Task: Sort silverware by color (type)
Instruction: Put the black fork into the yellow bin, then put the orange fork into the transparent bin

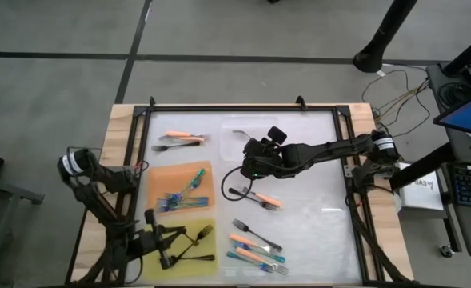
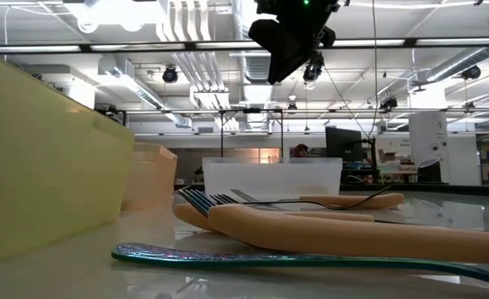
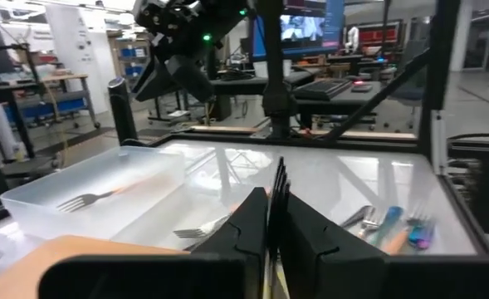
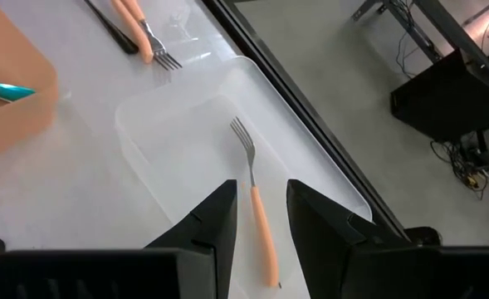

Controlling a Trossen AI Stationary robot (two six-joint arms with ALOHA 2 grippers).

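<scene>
My left gripper [image 1: 173, 240] is at the near left over the yellow bin [image 1: 207, 272], shut on a black fork [image 1: 197, 234]. Two other black forks lie in that bin. My right gripper [image 1: 253, 166] hangs open above the clear tray [image 1: 233, 128]. In that tray an orange-handled fork [image 4: 256, 208] lies flat, below the gap between the fingers and untouched. Teal forks [image 1: 181, 196] lie in the orange bin [image 1: 161, 178]. My left gripper pinches the black fork between its two shut fingers, which point level toward the table's right. The tines [image 3: 279, 178] jut forward past the fingertips, turned on edge. The fingers hide the handle. I cannot tell whether the fork touches the mat.
Three forks [image 1: 179, 141], two orange-handled, lie at the far left. A black and an orange fork [image 1: 255, 197] lie mid-table. Several orange, teal and grey forks [image 1: 257, 245] lie near the front edge. A black frame [image 1: 243, 108] rims the table.
</scene>
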